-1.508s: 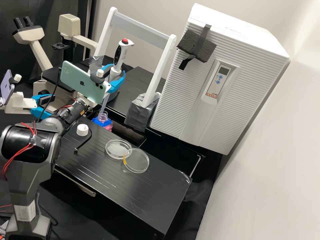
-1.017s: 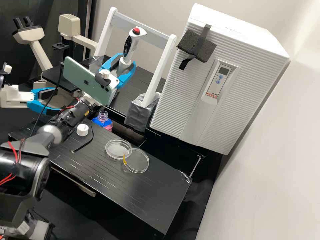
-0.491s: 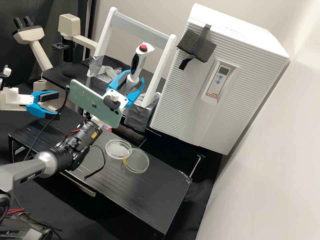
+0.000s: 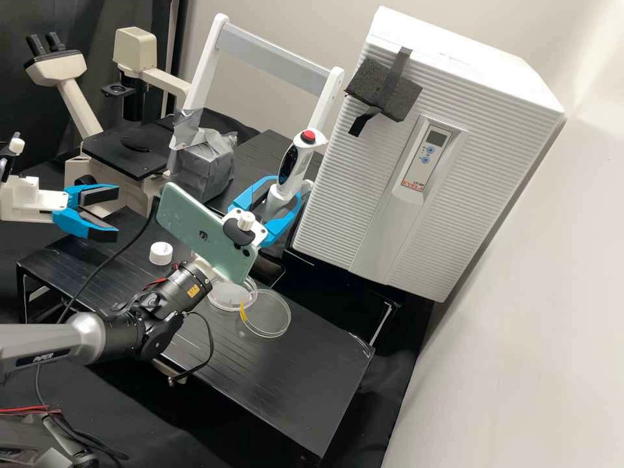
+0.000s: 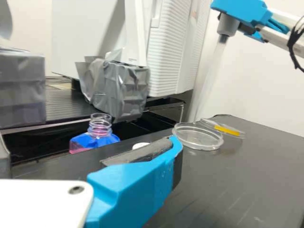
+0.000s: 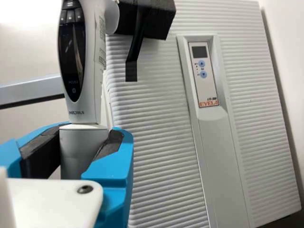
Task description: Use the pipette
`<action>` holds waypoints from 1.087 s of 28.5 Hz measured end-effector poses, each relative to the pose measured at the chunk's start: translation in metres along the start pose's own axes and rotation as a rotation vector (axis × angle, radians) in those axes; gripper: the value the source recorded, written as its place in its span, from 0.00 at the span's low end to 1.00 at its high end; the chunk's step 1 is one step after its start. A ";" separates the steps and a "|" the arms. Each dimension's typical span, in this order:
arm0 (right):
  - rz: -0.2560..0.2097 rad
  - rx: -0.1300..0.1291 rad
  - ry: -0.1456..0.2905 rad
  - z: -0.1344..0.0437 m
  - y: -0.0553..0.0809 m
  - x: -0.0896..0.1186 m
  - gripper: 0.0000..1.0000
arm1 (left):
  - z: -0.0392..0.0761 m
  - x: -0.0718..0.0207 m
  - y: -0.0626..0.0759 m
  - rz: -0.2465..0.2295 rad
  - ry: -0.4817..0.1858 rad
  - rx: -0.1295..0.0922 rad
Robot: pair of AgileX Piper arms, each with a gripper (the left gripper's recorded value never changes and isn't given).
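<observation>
Two blue fingers of my right gripper are clamped around the lower body of the pipette. It stands upright just in front of the white machine, with its clear tip pointing down near the clear dishes on the bench. My left gripper sits well apart at the bench's other end, jaws wide apart and holding nothing.
</observation>
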 end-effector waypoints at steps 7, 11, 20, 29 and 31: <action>0.006 0.010 0.002 0.000 0.003 -0.003 0.00 | 0.001 0.0011 -0.002 -0.008 -0.007 -0.002; 0.000 -0.002 -0.001 0.002 0.004 -0.003 0.00 | 0.001 0.0011 -0.002 -0.008 -0.007 -0.002; 0.015 0.011 0.003 0.000 0.008 -0.005 0.00 | 0.004 0.0018 -0.003 -0.011 -0.014 -0.003; 0.017 0.030 0.003 0.000 0.009 -0.007 0.00 | 0.004 0.0018 -0.003 -0.011 -0.014 -0.003; 0.017 0.030 0.003 0.000 0.009 -0.007 0.00 | 0.004 0.0018 -0.003 -0.011 -0.014 -0.003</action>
